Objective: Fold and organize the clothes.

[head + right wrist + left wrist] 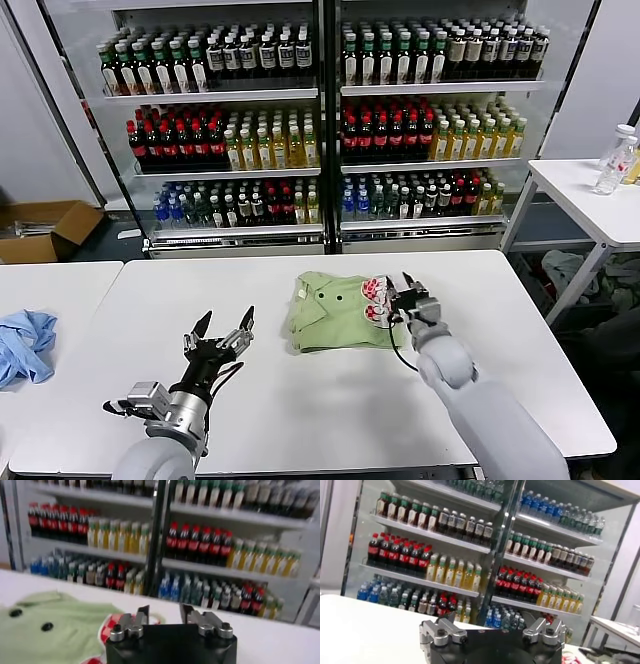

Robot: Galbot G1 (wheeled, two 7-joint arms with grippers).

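The shirt [335, 312] lies folded into a compact bundle on the white counter [300, 400], a little right of the middle, with its collar on the left side and its red-and-white patch [374, 292] at the right edge. The right hand [397, 290] is at this right edge, just beside the patch; whether it touches the cloth cannot be told. Its fingers [407, 279] stand a little apart, and in the right wrist view there is a gap between them with nothing inside; the shirt [50, 630] and the patch [107, 630] show there below and to one side of the hand [162, 617].

The left hand [224, 322] is over the bare counter, well apart from the shirt on its left side. Its fingers [203, 322] are spread wide and hold nothing; the left wrist view shows the same.

A blue garment [25, 342] lies on the next counter at the far left. Behind the counter stands a cooler [320, 120] full of bottles
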